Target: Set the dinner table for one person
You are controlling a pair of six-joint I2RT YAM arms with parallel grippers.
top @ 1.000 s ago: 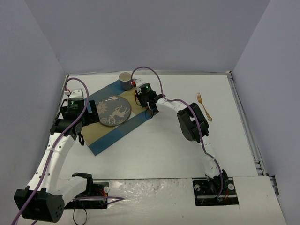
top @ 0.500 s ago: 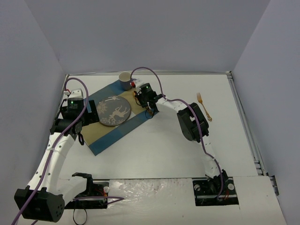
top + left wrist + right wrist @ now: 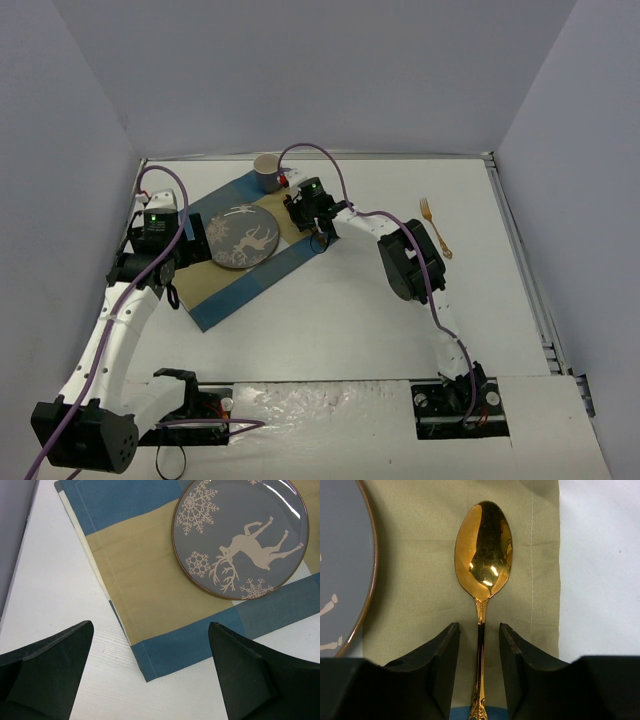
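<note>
1. Dinner table (image 3: 330, 330): the white top carries everything. The setting is grouped toward its far left corner, and the right half is mostly bare.
2. Placemat (image 3: 235, 285): down on the table but skewed, with its corners pointing at the table edges instead of its sides running parallel to them.
3. Plate (image 3: 243, 238): sits on the mat roughly centred (reindeer pattern, face up). Looks done.
4. Cup (image 3: 267, 170): stands at the mat's far corner, close to the table's far edge. Looks done.
5. Spoon (image 3: 483, 555): lies flat on the tan band of the mat, just beside the plate on its right, near the mat's right-hand edge.
6. Right gripper (image 3: 479, 630): straddles the spoon handle with its jaws partly parted. There is a visible gap on each side of the handle, so it is not clamping anything. I judge this to be the release of the spoon.
7. Left gripper (image 3: 150, 626): spread wide with nothing between its fingers, hovering over the mat's near left corner.
8. Fork (image 3: 436, 226): lies alone on bare table toward the right edge, well apart from the mat. It is the obvious item left to bring over.
9. Progress, as I judge it: mat, plate, cup and spoon are in, and the fork is left. I see no knife in any view.
</note>
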